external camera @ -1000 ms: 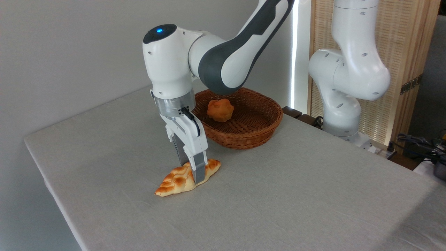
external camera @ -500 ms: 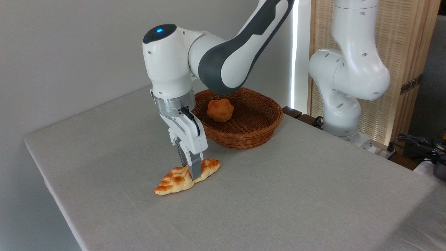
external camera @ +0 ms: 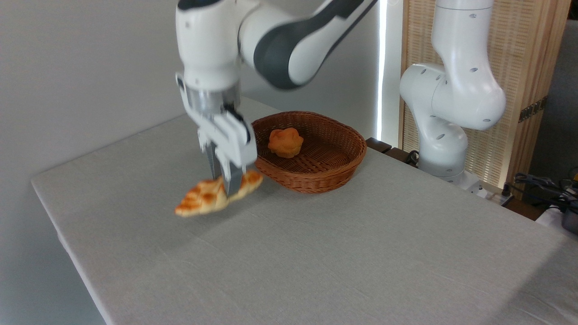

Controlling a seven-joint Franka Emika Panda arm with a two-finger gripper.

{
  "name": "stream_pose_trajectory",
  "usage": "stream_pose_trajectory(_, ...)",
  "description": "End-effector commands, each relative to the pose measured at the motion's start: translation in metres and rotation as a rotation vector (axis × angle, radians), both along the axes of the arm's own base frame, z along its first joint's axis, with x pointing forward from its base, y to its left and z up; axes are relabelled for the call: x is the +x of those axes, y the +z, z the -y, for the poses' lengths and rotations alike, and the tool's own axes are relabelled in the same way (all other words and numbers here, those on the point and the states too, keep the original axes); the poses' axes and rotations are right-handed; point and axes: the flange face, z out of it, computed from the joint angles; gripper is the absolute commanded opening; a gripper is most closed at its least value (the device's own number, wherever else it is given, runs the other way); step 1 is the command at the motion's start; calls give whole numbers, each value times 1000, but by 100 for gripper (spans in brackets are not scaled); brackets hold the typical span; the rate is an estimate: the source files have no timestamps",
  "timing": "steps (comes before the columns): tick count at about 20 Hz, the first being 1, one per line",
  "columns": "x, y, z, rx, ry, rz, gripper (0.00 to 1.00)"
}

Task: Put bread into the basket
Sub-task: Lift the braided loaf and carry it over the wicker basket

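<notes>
The bread [external camera: 203,198], a long braided loaf with golden-brown patches, hangs in the air above the table, tilted with its left end lower. My gripper [external camera: 227,186] is shut on its middle, fingers pointing down. The loaf is blurred by motion. The reddish-brown wicker basket [external camera: 343,169] stands just to the right of the gripper, at the far side of the table, and the loaf is outside it, left of its rim.
A small round orange bun [external camera: 285,141] lies inside the basket. The arm's white base [external camera: 445,135] rises behind the table's right edge, in front of a slatted wooden screen. The grey table [external camera: 316,253] stretches wide in front.
The gripper closed on the loaf, then lifted it off the table, up and to the left. The arm's wrist has risen with it.
</notes>
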Motion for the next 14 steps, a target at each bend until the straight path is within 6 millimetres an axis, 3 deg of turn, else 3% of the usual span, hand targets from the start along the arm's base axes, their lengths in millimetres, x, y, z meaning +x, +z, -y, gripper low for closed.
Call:
stream_pose_trajectory(1, -57, 58, -3, -27, -37, -40, 36)
stream_pose_trajectory(4, -108, 73, 3, -18, -95, -92, 37)
stream_pose_trajectory(7, -140, 67, 5, -7, -128, -124, 37)
stream_pose_trajectory(11, -175, 32, 23, 41, -201, -203, 38)
stream_pose_trajectory(14, -180, 12, 24, 80, -217, -233, 39)
